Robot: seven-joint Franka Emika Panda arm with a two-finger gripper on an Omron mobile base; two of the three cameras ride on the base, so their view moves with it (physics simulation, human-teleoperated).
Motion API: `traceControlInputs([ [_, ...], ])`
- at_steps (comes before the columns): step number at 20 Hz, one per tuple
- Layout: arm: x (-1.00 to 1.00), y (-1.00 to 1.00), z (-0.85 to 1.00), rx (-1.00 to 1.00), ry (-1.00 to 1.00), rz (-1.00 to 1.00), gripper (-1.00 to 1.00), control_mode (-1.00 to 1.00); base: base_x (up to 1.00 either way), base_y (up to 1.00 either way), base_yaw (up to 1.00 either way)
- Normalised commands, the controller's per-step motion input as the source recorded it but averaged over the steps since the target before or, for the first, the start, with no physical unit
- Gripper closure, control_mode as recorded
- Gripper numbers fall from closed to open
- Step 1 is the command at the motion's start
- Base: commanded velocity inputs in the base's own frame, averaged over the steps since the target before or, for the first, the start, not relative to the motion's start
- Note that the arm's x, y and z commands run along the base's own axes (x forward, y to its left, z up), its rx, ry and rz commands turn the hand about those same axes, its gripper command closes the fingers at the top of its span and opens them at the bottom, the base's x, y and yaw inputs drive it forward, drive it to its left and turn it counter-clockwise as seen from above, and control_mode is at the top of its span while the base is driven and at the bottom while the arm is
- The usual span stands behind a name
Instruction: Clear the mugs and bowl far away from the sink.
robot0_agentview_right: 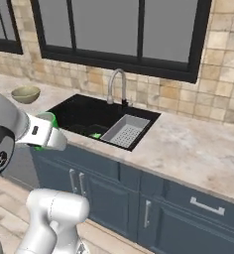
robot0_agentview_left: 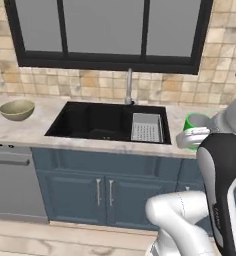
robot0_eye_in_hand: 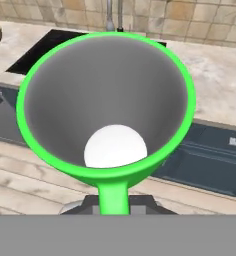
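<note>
My gripper is shut on the handle of the bright green mug, whose grey inside and white bottom face the hand camera. The mug hangs in the air on the near side of the counter, half hidden behind my white hand in both base views, where its green rim peeks out above the wrist. The olive-tan bowl sits upright on the counter far left of the black sink. From the right base, the bowl is at the far left and the sink lies in the middle.
A curved metal faucet stands behind the basin, with a grey drainer tray in its right half. A broad stretch of marble counter runs right of the sink. Blue cabinets are below, and a dishwasher front is at the left.
</note>
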Motion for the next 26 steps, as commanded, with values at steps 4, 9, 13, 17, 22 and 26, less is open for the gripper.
traceControlInputs([
  [4,0.0,0.0,0.0,0.0,0.0,0.0,1.0,1.0,-0.34,1.0,0.69],
  [9,0.0,0.0,0.0,0.0,0.0,0.0,1.0,1.0,-0.02,0.13,0.99],
  [13,0.0,0.0,0.0,0.0,0.0,0.0,1.0,1.0,0.0,0.0,1.0],
  [17,0.0,0.0,0.0,0.0,0.0,0.0,1.0,1.0,0.0,0.0,1.0],
  [22,0.0,0.0,0.0,0.0,0.0,0.0,1.0,1.0,0.0,0.0,1.0],
  [26,0.0,0.0,0.0,0.0,0.0,0.0,1.0,1.0,0.32,0.0,0.99],
])
